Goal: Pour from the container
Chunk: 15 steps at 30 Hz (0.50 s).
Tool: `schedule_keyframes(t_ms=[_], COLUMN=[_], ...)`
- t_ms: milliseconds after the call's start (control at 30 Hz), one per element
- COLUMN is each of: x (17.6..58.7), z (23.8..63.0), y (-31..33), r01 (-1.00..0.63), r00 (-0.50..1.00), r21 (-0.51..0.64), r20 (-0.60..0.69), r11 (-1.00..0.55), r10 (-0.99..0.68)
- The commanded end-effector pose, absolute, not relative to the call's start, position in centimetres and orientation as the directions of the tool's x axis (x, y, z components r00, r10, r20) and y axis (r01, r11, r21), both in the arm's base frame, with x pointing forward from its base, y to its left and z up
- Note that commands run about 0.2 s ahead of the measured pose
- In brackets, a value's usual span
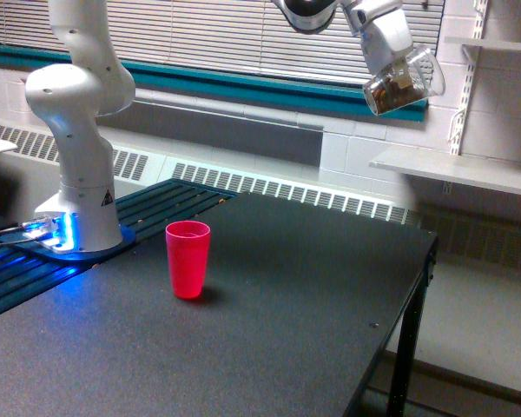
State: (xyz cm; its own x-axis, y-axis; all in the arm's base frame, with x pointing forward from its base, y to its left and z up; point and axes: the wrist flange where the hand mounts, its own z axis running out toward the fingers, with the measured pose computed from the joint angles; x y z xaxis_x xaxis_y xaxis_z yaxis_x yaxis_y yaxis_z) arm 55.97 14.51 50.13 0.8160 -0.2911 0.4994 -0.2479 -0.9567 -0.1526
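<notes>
Gripper (398,68) at upper right pinches the glass mug (404,82), tilted, mouth toward the right; red cup (187,258) stands far below-left, not under it.

White arm rising from its base, end effector (398,80) raised high (tilted downward), clamped on the container (403,87)
</notes>
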Motion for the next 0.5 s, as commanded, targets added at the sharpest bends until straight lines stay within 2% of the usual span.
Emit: schedule_keyframes(t_ms=[33, 500], x=[55.8, 54.6], z=[50.3, 49.5], y=[15.3, 14.8], r01=[-0.235, -0.218], r00=[0.820, 0.824], r21=[-0.151, -0.133], r20=[0.500, 0.506], r11=[-0.960, -0.967], r10=[-0.279, -0.255])
